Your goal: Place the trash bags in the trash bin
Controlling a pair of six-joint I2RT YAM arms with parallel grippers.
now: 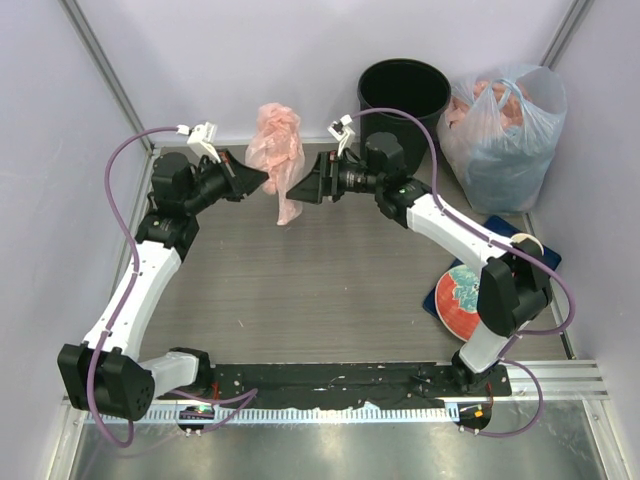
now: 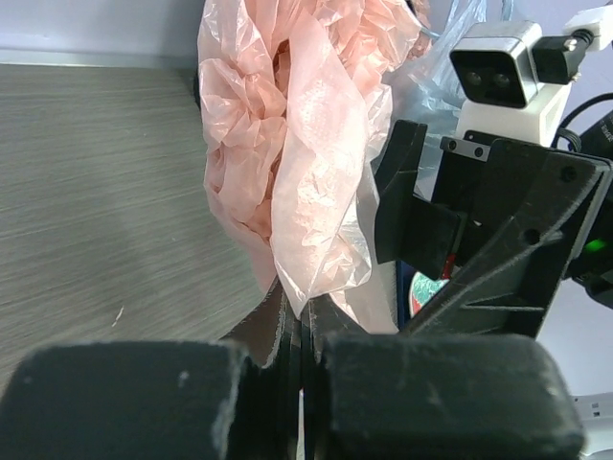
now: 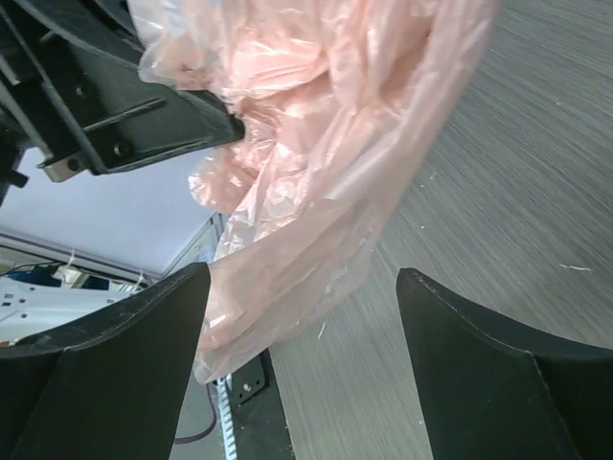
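Observation:
The pale pink trash bag [image 1: 277, 155] hangs crumpled above the table at the back centre. My left gripper [image 1: 264, 179] is shut on its edge; in the left wrist view the bag [image 2: 287, 144] rises from between the closed fingers [image 2: 278, 326]. My right gripper [image 1: 303, 187] is open right beside the bag, facing the left gripper. In the right wrist view the bag [image 3: 316, 163] hangs between and ahead of the spread fingers [image 3: 124, 355]. The round black trash bin [image 1: 403, 100] stands behind the right arm, its inside dark.
A bulging clear-bluish bag [image 1: 505, 130] with pink and blue contents sits right of the bin. A red and teal round plate [image 1: 462, 300] lies on a blue mat [image 1: 545, 255] at the right edge. Grey walls enclose the wood-grain table [image 1: 300, 290].

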